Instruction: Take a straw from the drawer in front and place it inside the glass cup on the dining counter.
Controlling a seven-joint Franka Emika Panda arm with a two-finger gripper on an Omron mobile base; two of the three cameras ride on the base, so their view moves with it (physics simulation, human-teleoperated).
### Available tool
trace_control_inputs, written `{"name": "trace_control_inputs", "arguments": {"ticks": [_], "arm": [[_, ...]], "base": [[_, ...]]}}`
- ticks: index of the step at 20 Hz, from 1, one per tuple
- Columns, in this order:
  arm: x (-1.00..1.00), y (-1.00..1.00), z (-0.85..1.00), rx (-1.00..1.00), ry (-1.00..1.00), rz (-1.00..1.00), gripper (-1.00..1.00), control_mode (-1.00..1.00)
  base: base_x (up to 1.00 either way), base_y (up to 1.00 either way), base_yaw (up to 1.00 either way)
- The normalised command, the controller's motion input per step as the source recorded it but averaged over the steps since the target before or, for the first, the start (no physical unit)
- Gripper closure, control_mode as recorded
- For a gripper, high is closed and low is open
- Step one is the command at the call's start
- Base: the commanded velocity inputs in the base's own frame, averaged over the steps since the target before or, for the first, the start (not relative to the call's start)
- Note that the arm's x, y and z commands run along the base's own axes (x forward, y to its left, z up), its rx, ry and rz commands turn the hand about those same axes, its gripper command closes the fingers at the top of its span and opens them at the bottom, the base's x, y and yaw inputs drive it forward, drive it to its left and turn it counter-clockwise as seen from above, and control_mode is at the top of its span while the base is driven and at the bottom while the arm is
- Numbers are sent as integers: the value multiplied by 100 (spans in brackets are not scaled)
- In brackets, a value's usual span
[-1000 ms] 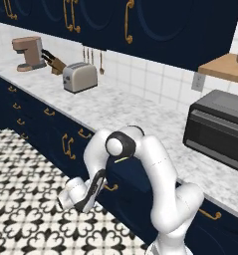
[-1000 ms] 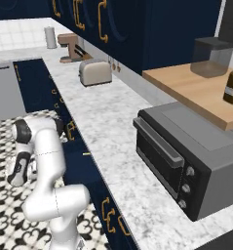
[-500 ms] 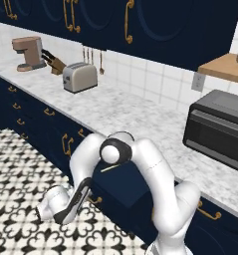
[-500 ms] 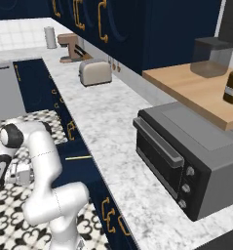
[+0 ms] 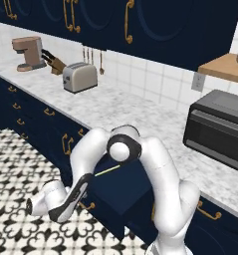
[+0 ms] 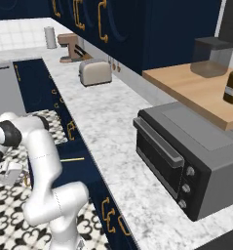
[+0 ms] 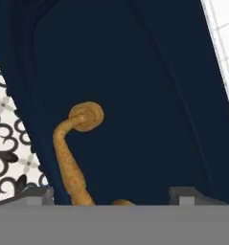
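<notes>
The navy drawer [image 5: 115, 196] stands pulled out from the cabinet run below the marble worktop. Inside it lies the thin pale-yellow straw [image 5: 107, 172], also seen from the other side [image 6: 72, 159]. My gripper [image 5: 74, 201] hangs in front of the drawer's face, well above the patterned floor. It is open. In the hand view the curved brass handle [image 7: 70, 158] rises between the two widely spread fingertips [image 7: 37, 195], which do not touch it. The glass cup and the dining counter are out of view.
On the marble worktop [image 5: 140, 107] stand a toaster [image 5: 79, 77], a coffee machine [image 5: 30, 53], a knife block and a dark toaster oven [image 6: 186, 151]. Navy wall cabinets hang above, and a wooden shelf [image 6: 196, 88] carries a jar and a bottle. Tiled floor [image 5: 16, 164] lies to the left.
The arm has swung down and outwards, drawing the drawer out and baring the straw. The jaws, shut on the brass handle before, have spread wide.
</notes>
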Motion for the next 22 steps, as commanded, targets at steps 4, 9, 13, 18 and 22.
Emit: {"name": "trace_control_inputs", "arguments": {"ticks": [4,9,13,18,22], "arm": [[-38,4,34,48,26,11,-100,-100],[-57,-8,94,32,-3,10,-100,-100],[-38,-54,100,27,-10,1,-100,-100],[20,-78,90,29,4,0,-100,-100],[78,-70,38,22,21,0,-100,-100]], "base": [[0,0,0],[0,0,0],[0,0,0],[0,0,0],[0,0,0]]}}
